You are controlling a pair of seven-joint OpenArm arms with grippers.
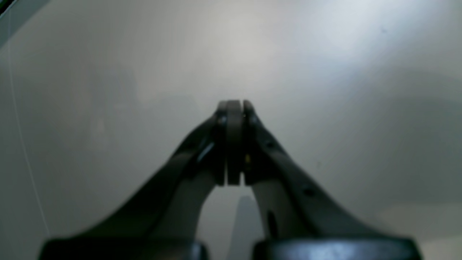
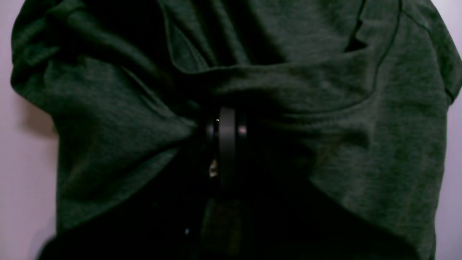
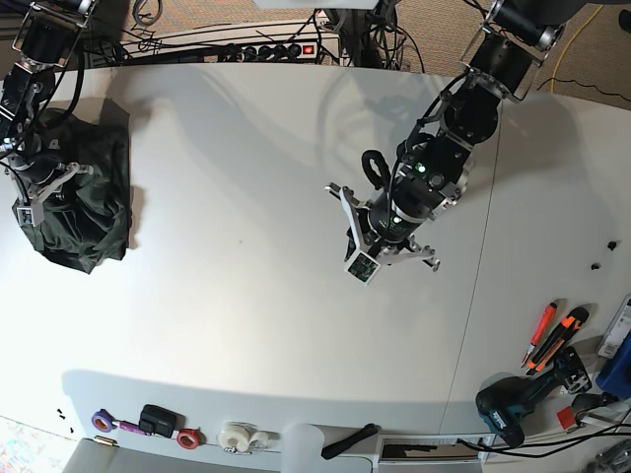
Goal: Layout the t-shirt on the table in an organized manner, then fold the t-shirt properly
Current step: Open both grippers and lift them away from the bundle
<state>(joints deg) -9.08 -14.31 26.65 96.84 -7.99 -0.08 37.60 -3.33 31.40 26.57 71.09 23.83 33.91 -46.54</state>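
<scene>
T-shirt (image 3: 74, 202) bunched at far edge of surface (image 3: 246, 325), right tool (image 2: 226, 137) closed above its fabric. Left tool (image 1: 234, 108) together, empty, mid-surface, well apart. Tape rolls (image 3: 237, 436) along edge.

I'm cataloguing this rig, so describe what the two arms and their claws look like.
Both arms are black, jointed, with black cables looped along them. The left arm shows a small green light and a white wrist bracket with a printed tag. The left claw has dark curved fingers with flat pads; the right claw looks the same, above the fabric.

Table (image 3: 246, 296) centre free; tape rolls (image 3: 237, 436) line edge
</scene>
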